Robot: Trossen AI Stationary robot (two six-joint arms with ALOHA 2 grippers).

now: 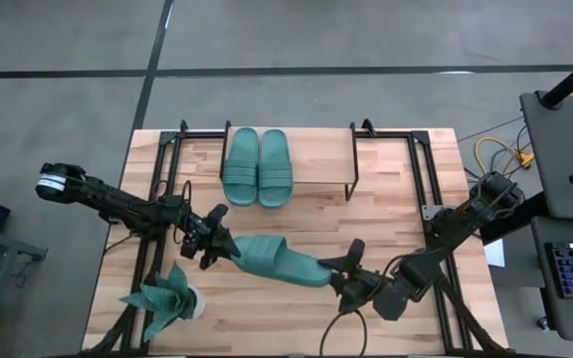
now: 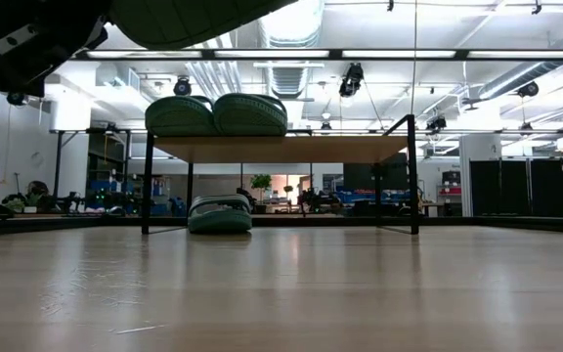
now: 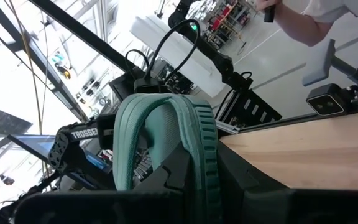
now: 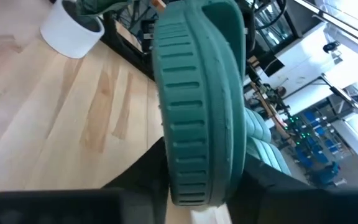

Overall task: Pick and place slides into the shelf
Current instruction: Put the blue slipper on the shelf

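Observation:
One teal slide [image 1: 282, 261] hangs above the table's near middle between my two grippers. My left gripper [image 1: 217, 244] is shut on its wider strap end, and my right gripper [image 1: 338, 270] is shut on its narrow end. In the low view this slide [image 2: 194, 18] shows high above the tabletop. Two more slides [image 1: 257, 167] lie side by side on the shelf's wood top [image 1: 316, 169]. Another slide [image 2: 220, 213] rests sole down on the table under the shelf. My left gripper holds the slide by its strap end [image 3: 191, 158], coming level from the table's left. The slide stands between the fingers with its ribbed sole rim to one side; the contact itself is hidden behind the slide. The slide is lifted clear of the table. My right gripper has the slide's narrow end [image 4: 194, 186] pinched between its two fingers, one on each side. It comes nearly level from the table's right, along the slide's length. The ribbed sole rim [image 4: 194, 93] runs away from the fingers, clear of the table.
A teal leafy plant in a white pot [image 1: 172, 298] stands at the near left corner, close to my left arm. The shelf's black wire legs [image 2: 411, 176] stand on the table's far half. A person's sleeve [image 3: 319, 18] shows beyond the table.

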